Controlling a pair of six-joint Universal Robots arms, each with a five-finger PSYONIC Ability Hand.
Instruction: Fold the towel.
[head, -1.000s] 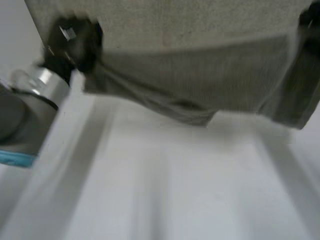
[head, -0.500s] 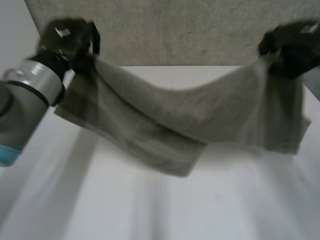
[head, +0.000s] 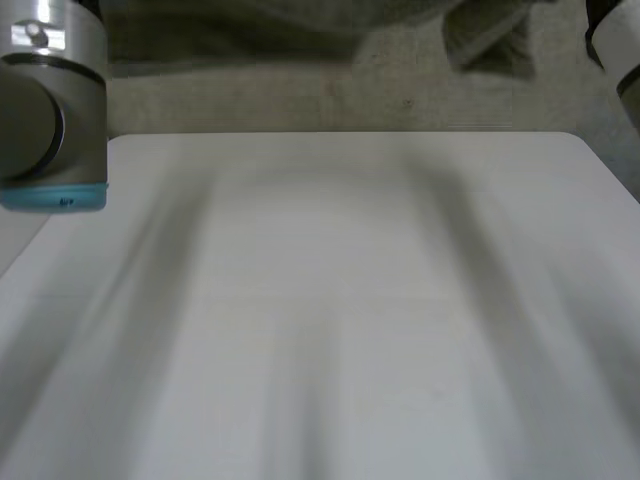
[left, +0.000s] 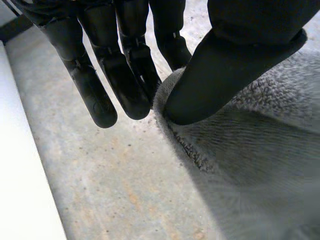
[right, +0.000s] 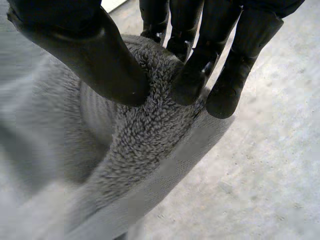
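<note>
White, flat rectangular table (head: 330, 300), seen in the head view with its top bare and its far edge against a speckled beige-grey floor (head: 300, 100). Grey terry-cloth towel (head: 280, 35), lifted clear of the table and stretched as a dark, sagging band across the far side of that view, above the table's far edge and between the two arms. Left arm (head: 50, 110), a grey joint with a light-blue cap, stands over the table's far-left corner region; a part of the right arm (head: 615, 50) shows at the far right. Left hand (left: 125, 65), in the left wrist view, grasps the towel (left: 260, 165): its thumb (left: 225, 65) presses a stitched edge of the cloth against the fingertips, and the towel falls away from this pinch over the floor. Right hand (right: 200, 55), in the right wrist view, likewise grasps the towel (right: 125, 150): a bunched fold of looped pile sits between its thumb (right: 85, 45) and its fingers, with a smooth woven border band running just below the pinch.
</note>
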